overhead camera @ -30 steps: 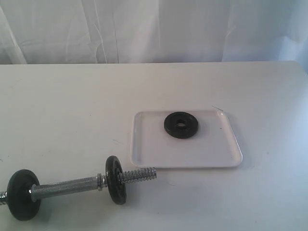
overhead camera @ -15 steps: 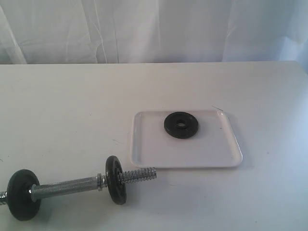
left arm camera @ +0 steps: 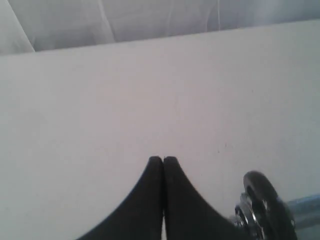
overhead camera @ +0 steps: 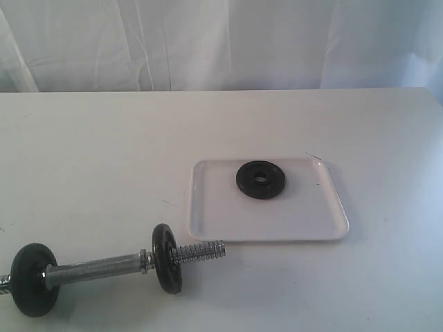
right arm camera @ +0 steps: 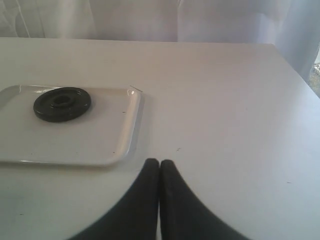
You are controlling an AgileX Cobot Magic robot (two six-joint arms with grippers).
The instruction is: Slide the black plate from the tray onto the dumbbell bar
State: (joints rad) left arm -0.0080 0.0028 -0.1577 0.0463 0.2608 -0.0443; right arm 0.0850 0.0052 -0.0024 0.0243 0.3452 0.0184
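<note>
The black plate (overhead camera: 260, 179) lies flat in the far half of the white tray (overhead camera: 304, 221), also seen as the plate (right arm camera: 62, 103) on the tray (right arm camera: 100, 145) in the right wrist view. The chrome dumbbell bar (overhead camera: 97, 267) lies on the table at the front left, carrying two black discs, one (overhead camera: 166, 258) near its threaded end and one (overhead camera: 32, 279) at the far left. My left gripper (left arm camera: 163, 160) is shut and empty in the air well above the table. My right gripper (right arm camera: 159, 162) is shut and empty, in the air well short of the tray. Neither arm shows in the exterior view.
A white table (overhead camera: 104, 152) carries everything, with a white curtain (overhead camera: 221, 41) behind it. The table's right edge (right arm camera: 300, 75) shows in the right wrist view.
</note>
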